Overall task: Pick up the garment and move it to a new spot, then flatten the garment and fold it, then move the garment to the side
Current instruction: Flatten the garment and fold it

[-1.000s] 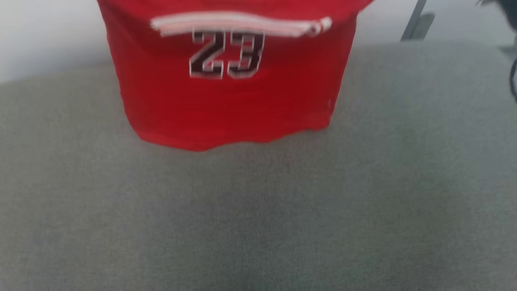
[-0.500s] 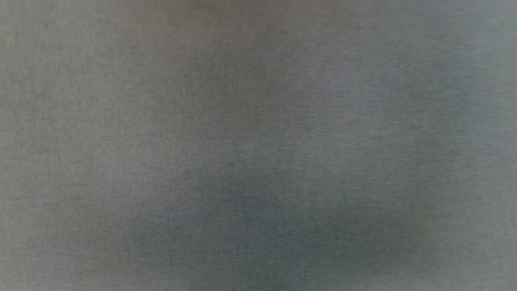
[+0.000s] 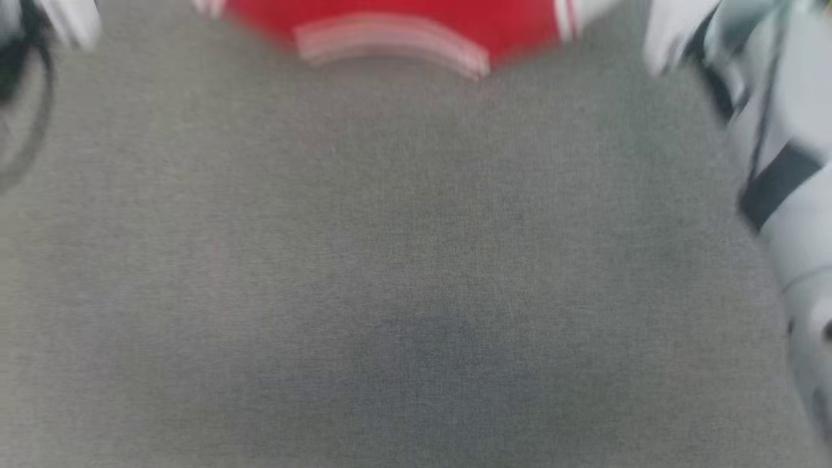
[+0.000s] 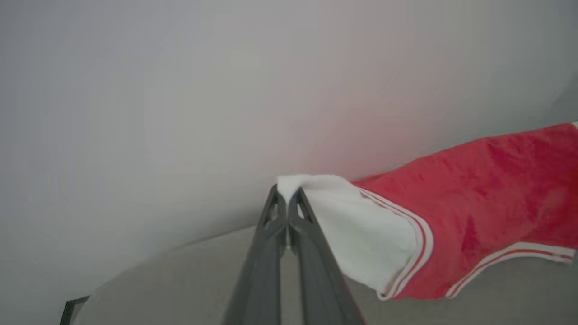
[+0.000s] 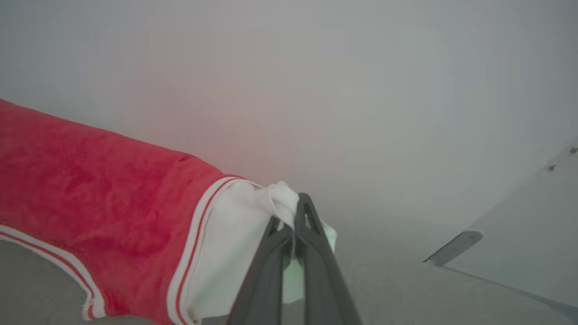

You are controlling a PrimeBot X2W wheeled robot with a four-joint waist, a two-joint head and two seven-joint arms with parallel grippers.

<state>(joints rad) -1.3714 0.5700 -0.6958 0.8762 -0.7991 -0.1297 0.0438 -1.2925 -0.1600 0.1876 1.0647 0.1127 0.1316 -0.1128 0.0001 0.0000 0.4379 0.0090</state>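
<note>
Nearest of all, the left gripper (image 4: 285, 192) has its two long dark fingers pressed together on a pinch of the white left sleeve (image 4: 361, 230), and the right gripper (image 5: 293, 212) is likewise clamped on a bunched fold of the white right sleeve (image 5: 230, 243). Neither arm is nearer, since each has its own end of the garment (image 4: 487, 180), a red short-sleeved T-shirt with white sleeves and red-and-white striped trim. From the left gripper the red body runs off sideways toward the right gripper, and from the right gripper it runs back the opposite way. Its long axis, sleeve to sleeve, therefore lies along the line between the two grippers, stretched fairly taut and lifted. Under both grippers spreads the grey cloth-covered counter (image 3: 416, 260); the sleeves hang above it, though whether the lower part of the shirt touches it I cannot tell. In the blurred head view the striped collar trim (image 3: 390, 42) sits midway between the arms, with the pale right forearm (image 3: 793, 214) off to one side. Beyond the fingertips stands a plain pale wall (image 4: 180, 90). This looks like the carry before flattening, and laying it down will probably depend on both grippers descending level together.
</note>
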